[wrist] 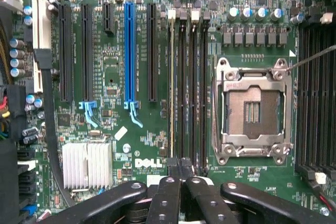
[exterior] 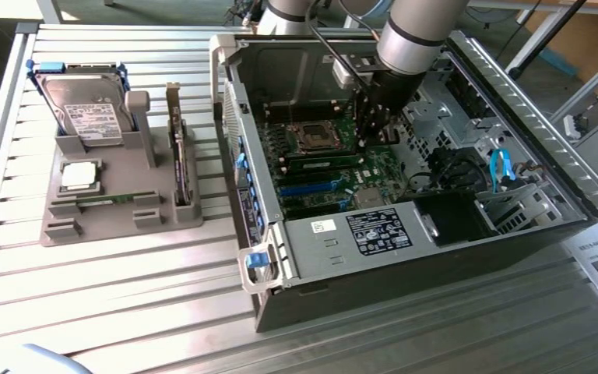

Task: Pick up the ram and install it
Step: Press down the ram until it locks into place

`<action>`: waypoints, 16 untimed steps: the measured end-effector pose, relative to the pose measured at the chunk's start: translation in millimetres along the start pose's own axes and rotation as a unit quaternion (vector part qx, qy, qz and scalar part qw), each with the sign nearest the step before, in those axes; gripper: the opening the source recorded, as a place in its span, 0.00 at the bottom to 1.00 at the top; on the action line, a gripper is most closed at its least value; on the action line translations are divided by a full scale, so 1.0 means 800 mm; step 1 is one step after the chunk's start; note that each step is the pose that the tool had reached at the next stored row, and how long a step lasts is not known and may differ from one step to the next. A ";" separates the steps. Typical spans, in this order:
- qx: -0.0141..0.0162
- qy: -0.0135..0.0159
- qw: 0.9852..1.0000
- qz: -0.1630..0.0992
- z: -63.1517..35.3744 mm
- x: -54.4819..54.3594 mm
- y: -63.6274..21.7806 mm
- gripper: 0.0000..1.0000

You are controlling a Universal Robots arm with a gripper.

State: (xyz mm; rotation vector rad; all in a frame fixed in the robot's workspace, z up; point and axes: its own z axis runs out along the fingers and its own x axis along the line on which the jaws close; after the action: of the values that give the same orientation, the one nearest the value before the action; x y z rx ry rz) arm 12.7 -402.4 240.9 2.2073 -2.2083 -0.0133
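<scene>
In the wrist view, the gripper (wrist: 181, 169) has its dark fingertips pressed together with no gap, so the claw is closed. It sits over the end of the memory slots just beside the processor socket (wrist: 252, 109). The ram (wrist: 171, 87) stands on edge in the slot of that bank farthest from the socket, its thin top edge showing. I cannot tell whether the tips touch it. Past the ram, away from the socket, is a blue expansion slot (wrist: 129, 51), with a finned heatsink (wrist: 86, 165) beyond.

In the exterior view, the gripper (exterior: 375, 136) hangs inside the open computer case (exterior: 278, 62) just beside the socket (exterior: 310, 139). The ram (exterior: 325, 162) lies along the socket's near side. Well apart from the socket, outside the case, a grey tray (exterior: 102, 226) holds a hard drive (exterior: 89, 101).
</scene>
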 end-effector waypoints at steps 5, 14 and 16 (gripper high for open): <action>0.000 0.000 1.000 0.001 0.000 0.000 0.011 0.10; 0.000 0.000 1.000 0.002 0.001 0.000 0.031 0.10; 0.000 0.000 1.000 0.002 0.001 0.000 0.035 0.10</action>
State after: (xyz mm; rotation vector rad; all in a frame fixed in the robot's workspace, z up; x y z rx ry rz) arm -15.4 -402.3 240.9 2.2034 -2.2124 -0.0132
